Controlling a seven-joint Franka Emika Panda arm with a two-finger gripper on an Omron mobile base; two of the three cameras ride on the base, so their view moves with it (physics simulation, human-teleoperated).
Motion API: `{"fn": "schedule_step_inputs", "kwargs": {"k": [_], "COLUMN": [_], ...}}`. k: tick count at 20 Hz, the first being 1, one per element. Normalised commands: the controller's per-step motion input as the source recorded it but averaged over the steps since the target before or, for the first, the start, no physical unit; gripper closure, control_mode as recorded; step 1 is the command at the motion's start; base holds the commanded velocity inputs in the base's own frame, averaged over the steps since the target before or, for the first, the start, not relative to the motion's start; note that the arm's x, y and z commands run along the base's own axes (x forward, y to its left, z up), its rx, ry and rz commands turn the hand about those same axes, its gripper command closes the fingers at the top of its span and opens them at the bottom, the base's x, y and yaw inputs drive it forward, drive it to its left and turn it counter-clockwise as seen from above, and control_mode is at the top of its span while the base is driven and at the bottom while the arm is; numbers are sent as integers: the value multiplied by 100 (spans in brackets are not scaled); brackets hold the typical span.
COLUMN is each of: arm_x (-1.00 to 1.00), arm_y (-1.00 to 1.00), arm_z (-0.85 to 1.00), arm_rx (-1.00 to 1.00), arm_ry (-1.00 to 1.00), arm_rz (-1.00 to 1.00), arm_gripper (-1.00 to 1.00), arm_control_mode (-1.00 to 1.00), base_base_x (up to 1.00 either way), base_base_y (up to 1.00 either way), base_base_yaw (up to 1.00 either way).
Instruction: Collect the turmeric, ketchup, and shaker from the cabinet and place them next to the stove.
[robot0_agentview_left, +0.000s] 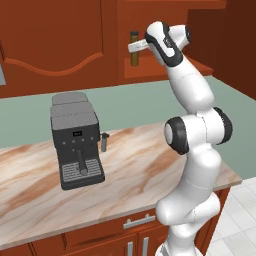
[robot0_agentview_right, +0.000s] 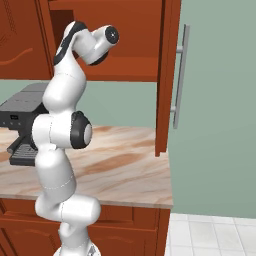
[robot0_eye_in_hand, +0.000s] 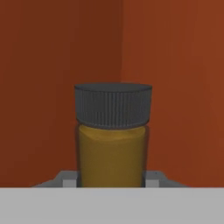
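Observation:
The turmeric (robot0_agentview_left: 134, 49) is a slim olive-brown jar with a dark ribbed cap, standing upright on the shelf of the red-brown cabinet (robot0_agentview_left: 150, 71). My gripper (robot0_agentview_left: 137, 47) reaches into the niche at jar height. In the hand view the turmeric (robot0_eye_in_hand: 112, 151) stands close and centred before the cabinet's back corner (robot0_eye_in_hand: 52, 65). My gripper (robot0_eye_in_hand: 111, 180) has a fingertip (robot0_eye_in_hand: 66, 181) pressed on each side of it, so it is shut on the jar. The ketchup, the shaker and the stove are out of view.
A dark grey espresso machine (robot0_agentview_left: 75, 140) stands on the marble counter (robot0_agentview_left: 140, 165), left of the arm. An open cabinet door (robot0_agentview_right: 167, 75) with a grey bar handle (robot0_agentview_right: 180, 75) hangs at the right above the counter's end (robot0_agentview_right: 160, 195).

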Motion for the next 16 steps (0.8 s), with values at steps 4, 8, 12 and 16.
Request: {"fn": "schedule_step_inputs", "kwargs": {"k": [4, 8, 12, 16], "arm_x": [-47, -57, -66, -74], "arm_y": [0, 0, 0, 0], "arm_z": [0, 0, 0, 0], "arm_rx": [0, 0, 0, 0], "arm_ry": [-5, -5, -5, -4], "arm_rz": [4, 6, 8, 7], "arm_gripper": [100, 100, 100, 100], "arm_control_mode": [-100, -100, -100, -100], "base_base_x": [0, 0, 0, 0], "base_base_y": [0, 0, 0, 0], "base_base_yaw": [0, 0, 0, 0]}}
